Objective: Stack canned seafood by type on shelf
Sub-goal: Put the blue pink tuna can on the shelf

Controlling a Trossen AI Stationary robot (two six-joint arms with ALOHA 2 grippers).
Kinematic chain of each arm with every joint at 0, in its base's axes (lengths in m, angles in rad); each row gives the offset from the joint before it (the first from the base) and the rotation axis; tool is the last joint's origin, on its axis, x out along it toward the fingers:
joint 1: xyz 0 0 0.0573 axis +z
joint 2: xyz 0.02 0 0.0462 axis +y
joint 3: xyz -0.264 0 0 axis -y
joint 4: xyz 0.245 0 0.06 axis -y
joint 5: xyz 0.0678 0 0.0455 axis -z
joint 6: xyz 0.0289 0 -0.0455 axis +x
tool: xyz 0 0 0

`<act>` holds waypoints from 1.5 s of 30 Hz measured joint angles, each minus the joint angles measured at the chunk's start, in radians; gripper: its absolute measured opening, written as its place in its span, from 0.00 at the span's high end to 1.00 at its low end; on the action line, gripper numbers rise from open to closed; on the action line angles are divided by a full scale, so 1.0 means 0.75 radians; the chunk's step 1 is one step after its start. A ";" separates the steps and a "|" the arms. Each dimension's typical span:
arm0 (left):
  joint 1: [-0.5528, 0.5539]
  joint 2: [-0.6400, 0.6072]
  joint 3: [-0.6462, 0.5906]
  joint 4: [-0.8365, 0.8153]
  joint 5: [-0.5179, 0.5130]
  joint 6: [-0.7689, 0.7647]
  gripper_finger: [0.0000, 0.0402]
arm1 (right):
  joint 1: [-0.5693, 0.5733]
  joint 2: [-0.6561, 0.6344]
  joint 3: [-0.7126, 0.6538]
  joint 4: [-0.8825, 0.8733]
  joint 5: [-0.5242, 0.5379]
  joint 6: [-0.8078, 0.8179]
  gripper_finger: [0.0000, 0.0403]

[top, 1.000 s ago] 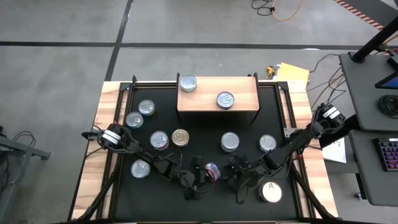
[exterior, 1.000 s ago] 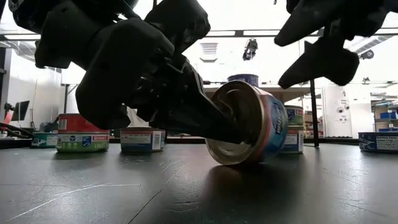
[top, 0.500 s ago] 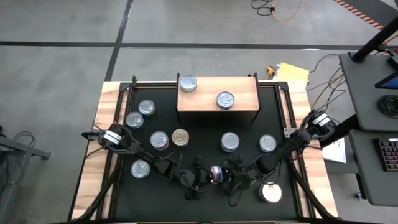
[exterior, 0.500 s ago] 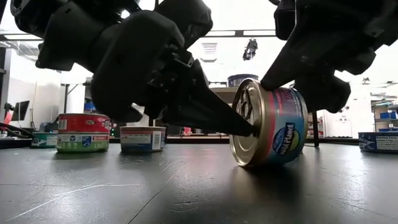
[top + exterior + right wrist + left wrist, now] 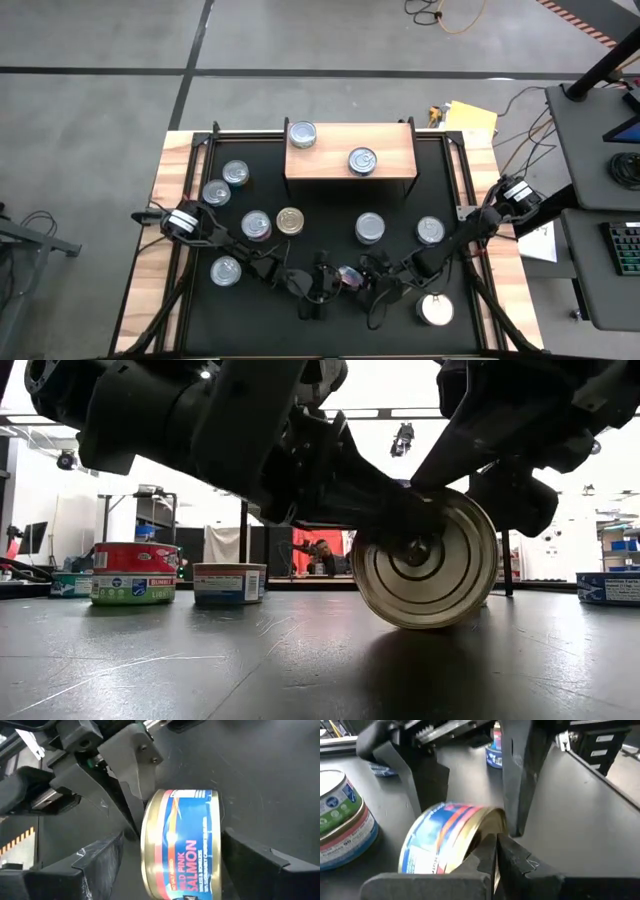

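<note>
the salmon can (image 5: 182, 842), on edge, lies between the open right pincer (image 5: 170, 862)'s fingers; closed left pincer (image 5: 496, 865) presses its end.

A shelf (image 5: 392, 148) stands at the table's far edge with two cans (image 5: 302, 134) on it, seven cans (image 5: 257, 225) stand spread over the table (image 5: 400, 205) in front of it, one can on its rim (image 5: 350, 277) sits at the near middle between both grippers, and another (image 5: 436, 310) sits near right
</note>
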 joint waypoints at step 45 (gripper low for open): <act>-0.018 -0.610 -0.166 -0.556 0.030 0.278 1.00 | -0.401 -0.796 -0.002 -0.319 -0.119 -0.361 0.53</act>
